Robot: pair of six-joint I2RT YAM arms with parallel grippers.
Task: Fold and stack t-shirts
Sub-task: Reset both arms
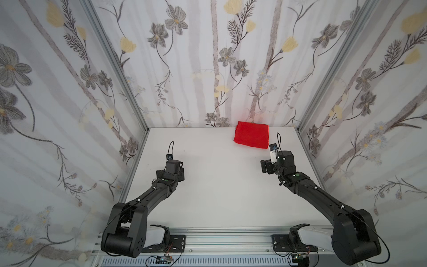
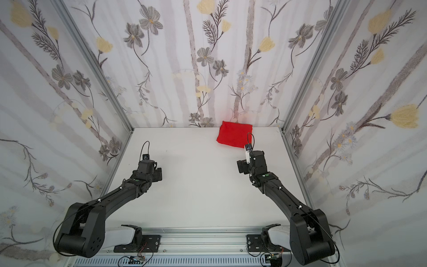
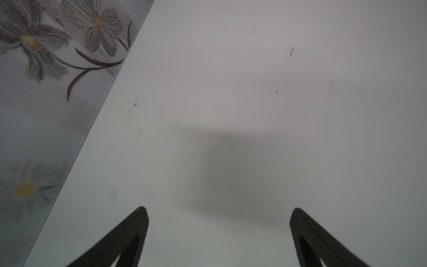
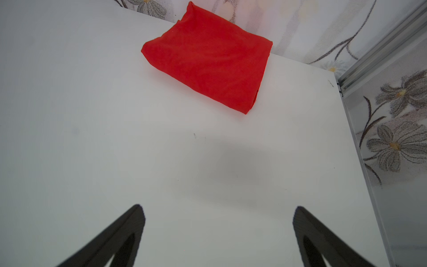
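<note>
One wrist view, the right, shows the folded t-shirt [image 4: 208, 60]; left shows table [image 3: 254, 69].

Both top views: high over the near edge, angled down toward the back wall [image 1: 208, 69], whole table [image 1: 219, 196] covered. Left wrist: close over table beside the left side wall [image 3: 34, 115]. Right wrist: faces the far right corner; shares the folded t-shirt [image 4: 208, 60] with both top views.

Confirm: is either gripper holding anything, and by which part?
Nothing is held. The left gripper and right gripper are both open and empty; the folded bright red fabric t-shirt lies on the white table, apart from both.
</note>
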